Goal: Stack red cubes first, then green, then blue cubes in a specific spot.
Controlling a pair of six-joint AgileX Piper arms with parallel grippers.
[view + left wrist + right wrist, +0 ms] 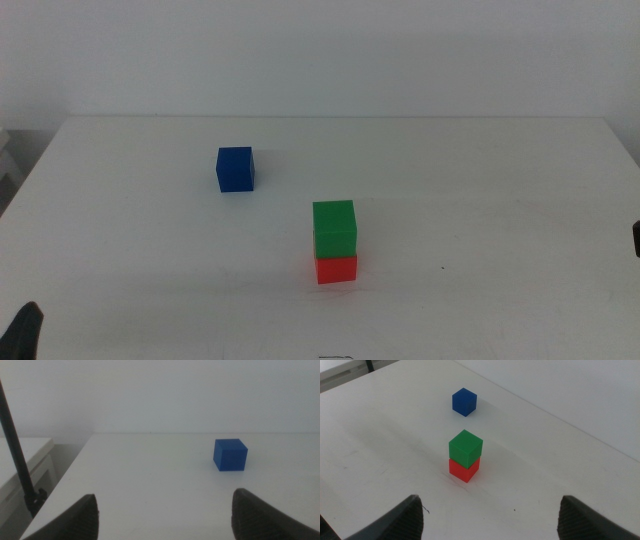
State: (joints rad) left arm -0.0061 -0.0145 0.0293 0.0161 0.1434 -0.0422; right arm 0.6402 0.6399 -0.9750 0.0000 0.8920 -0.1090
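Note:
The green cube [334, 229] sits on top of the red cube [337, 268] near the middle of the white table; the stack also shows in the right wrist view, green [465, 448] on red [463, 470]. The blue cube [235, 169] stands alone, farther back and to the left, and shows in the left wrist view [230, 454] and the right wrist view [464, 401]. My left gripper [162, 515] is open and empty, back at the table's front left corner [22, 332]. My right gripper [490, 517] is open and empty, back at the right side [636, 238].
The white table [480, 180] ends at a pale wall behind. In the left wrist view a dark pole [17, 455] and a white cabinet [20, 467] stand beyond the table's left edge.

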